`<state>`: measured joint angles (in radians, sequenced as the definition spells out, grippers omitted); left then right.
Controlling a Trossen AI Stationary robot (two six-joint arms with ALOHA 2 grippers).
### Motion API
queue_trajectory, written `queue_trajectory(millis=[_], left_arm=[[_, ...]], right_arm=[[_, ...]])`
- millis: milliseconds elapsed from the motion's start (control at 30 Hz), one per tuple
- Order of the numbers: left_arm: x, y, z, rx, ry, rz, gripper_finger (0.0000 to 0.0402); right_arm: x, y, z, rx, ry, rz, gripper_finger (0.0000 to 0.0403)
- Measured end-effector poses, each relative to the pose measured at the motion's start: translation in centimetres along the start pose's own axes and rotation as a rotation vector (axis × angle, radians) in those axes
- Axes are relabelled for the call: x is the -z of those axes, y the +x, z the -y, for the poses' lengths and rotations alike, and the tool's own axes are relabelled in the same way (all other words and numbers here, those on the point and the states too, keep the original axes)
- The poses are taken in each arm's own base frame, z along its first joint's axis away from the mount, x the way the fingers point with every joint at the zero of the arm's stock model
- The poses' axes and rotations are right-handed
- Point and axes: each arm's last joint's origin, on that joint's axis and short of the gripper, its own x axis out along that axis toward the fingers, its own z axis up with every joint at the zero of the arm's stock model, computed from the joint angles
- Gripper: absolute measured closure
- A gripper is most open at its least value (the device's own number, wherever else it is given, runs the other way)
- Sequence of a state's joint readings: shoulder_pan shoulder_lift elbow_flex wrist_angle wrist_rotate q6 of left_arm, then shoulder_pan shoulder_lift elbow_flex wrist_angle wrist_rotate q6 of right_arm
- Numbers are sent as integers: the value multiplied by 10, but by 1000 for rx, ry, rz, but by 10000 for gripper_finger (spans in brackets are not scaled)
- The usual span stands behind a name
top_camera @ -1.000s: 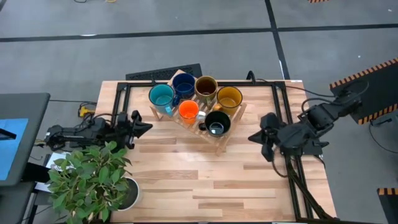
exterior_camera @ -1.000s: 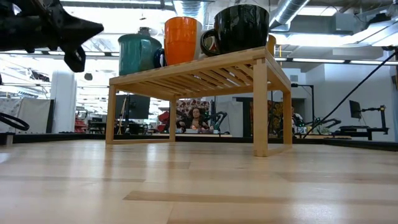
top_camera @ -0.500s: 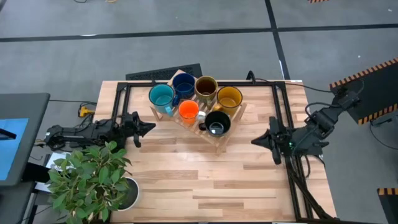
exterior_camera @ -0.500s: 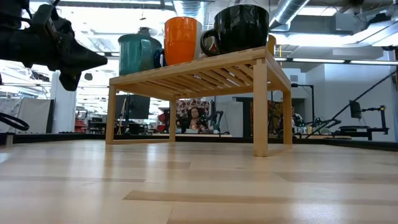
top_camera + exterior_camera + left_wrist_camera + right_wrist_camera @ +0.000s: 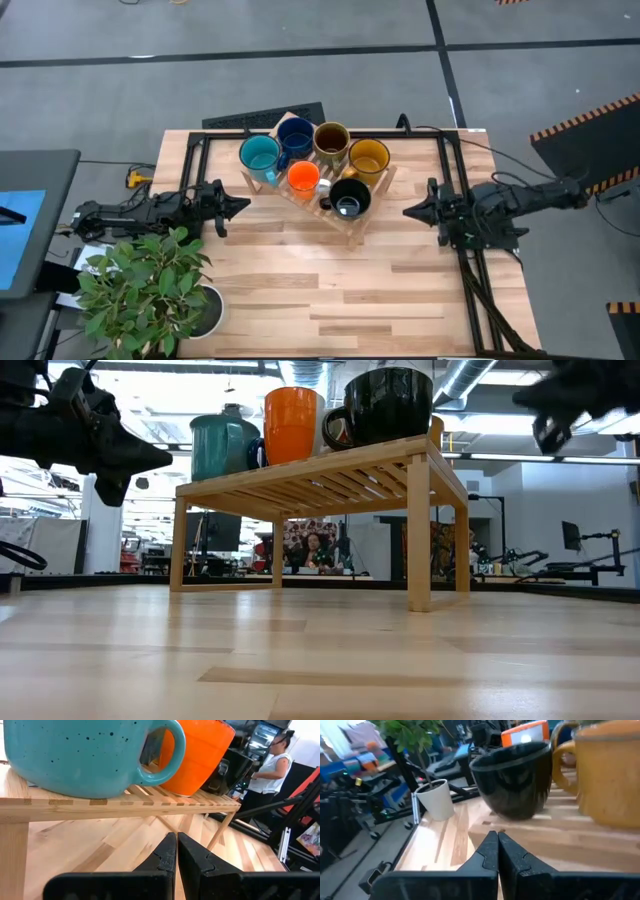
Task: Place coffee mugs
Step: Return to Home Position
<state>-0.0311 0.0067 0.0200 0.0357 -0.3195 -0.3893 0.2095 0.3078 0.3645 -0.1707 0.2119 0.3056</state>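
Note:
Six mugs stand on a low slatted wooden rack (image 5: 362, 230) at the table's far middle: teal (image 5: 260, 155), dark blue (image 5: 295, 135), brown-olive (image 5: 331, 138), yellow (image 5: 368, 157), orange (image 5: 303, 178) and black (image 5: 349, 196). My left gripper (image 5: 238, 203) hangs shut in the air left of the rack, pointing at it. Its wrist view shows the teal mug (image 5: 75, 755) and the orange mug (image 5: 200, 755) above its fingertips (image 5: 176, 837). My right gripper (image 5: 410, 211) is shut right of the rack, facing the black mug (image 5: 512, 780) and the yellow mug (image 5: 605, 775).
A leafy plant (image 5: 145, 285) in a white pot (image 5: 207, 310) stands at the near left corner. Black frame rails (image 5: 455, 180) run along the table's left, right and far sides. A keyboard (image 5: 265, 118) lies behind the rack. Bare wood (image 5: 330, 290) stretches across the near half. A person (image 5: 270, 765) stands beyond the table.
My left gripper has come down a little beside the rack and then kept still. My right gripper has come down into the low view and shifted slightly toward the far edge, its arm stretching out level. Both stay shut. The mugs have not moved.

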Motion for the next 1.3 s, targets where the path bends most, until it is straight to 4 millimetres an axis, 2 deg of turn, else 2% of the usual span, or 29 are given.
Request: queue_trajectory(millis=[167,467,667,933,1300], left_arm=[[0,0,0,-1,0,0,401],[0,0,0,-2,1,-1,401],[0,0,0,-2,1,-1,401],[0,0,0,-2,1,-1,401],[0,0,2,27,-11,19,401]], right_arm=[[33,-3,10,-62,21,93,385],[70,-2,20,-78,-19,117,385],[72,0,22,-69,-124,149,383],[72,1,24,-49,-6,143,346],[72,0,24,-57,0,155,341]])
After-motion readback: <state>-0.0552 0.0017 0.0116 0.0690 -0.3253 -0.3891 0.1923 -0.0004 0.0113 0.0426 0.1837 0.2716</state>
